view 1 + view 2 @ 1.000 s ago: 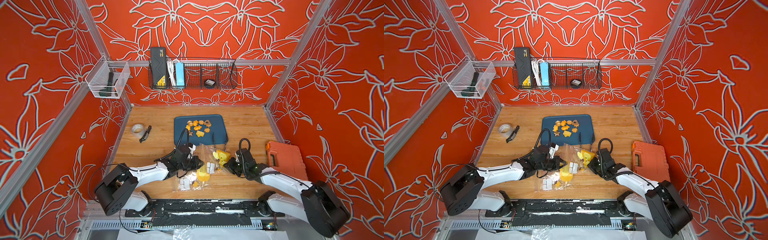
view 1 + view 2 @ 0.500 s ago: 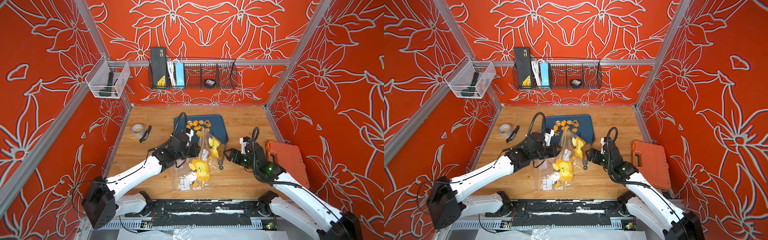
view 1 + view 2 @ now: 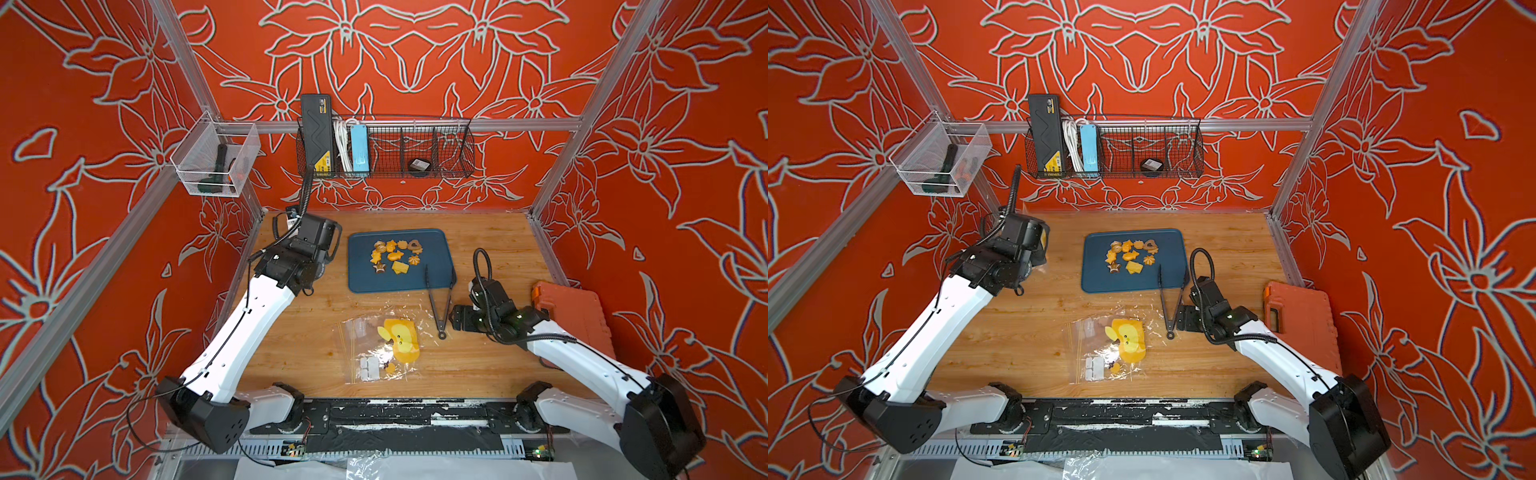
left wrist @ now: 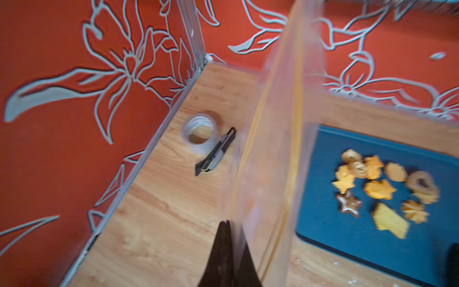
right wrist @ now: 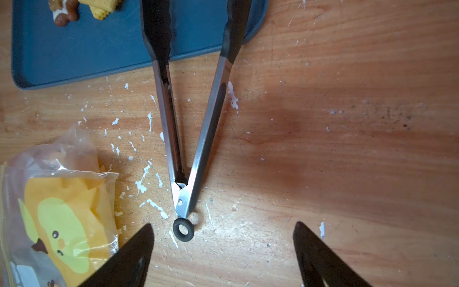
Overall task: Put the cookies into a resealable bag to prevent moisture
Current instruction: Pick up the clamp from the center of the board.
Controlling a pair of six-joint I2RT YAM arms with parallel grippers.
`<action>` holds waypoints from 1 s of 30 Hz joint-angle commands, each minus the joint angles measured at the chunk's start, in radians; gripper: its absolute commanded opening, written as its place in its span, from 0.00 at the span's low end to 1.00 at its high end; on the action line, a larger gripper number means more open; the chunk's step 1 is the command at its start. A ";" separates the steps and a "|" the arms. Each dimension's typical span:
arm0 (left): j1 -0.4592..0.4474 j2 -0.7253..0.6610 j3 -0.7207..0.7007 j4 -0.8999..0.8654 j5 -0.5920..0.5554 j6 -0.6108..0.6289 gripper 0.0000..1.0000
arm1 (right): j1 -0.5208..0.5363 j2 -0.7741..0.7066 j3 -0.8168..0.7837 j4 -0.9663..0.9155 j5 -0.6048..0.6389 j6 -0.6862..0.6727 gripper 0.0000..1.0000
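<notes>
The cookies [image 3: 395,255] [image 4: 382,191], orange, yellow and brown, lie in a cluster on a blue tray [image 3: 432,274]. My left gripper [image 4: 227,222] is shut on the edge of a clear resealable bag [image 4: 278,124] with orange seal lines, held up at the back left beside the tray. More clear bags [image 3: 382,345] with a yellow duck print lie flat at the front middle. My right gripper [image 5: 223,238] [image 3: 452,320] stands open and empty just above the table, at the ring end of the black-tipped metal tongs [image 5: 183,139] [image 3: 440,299].
An orange case [image 3: 577,316] lies at the right edge behind my right arm. A tape roll [image 4: 200,133] and a utility knife [image 4: 216,151] sit by the left wall. A wire basket [image 3: 436,149] and a clear bin [image 3: 212,162] hang on the walls.
My left arm rose and swung to the back left, carrying one bag off the pile. My right gripper opened, let go of the bags and moved right to the tongs.
</notes>
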 commanded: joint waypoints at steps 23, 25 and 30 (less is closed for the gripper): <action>0.119 0.172 -0.283 0.382 0.656 0.107 0.00 | 0.205 0.370 0.111 0.181 0.318 0.082 0.88; 0.124 0.170 -0.289 0.385 0.663 0.106 0.00 | 0.214 0.397 0.126 0.195 0.339 0.085 0.87; 0.136 0.159 -0.303 0.396 0.682 0.109 0.00 | 0.241 0.481 0.198 0.164 0.417 0.134 0.86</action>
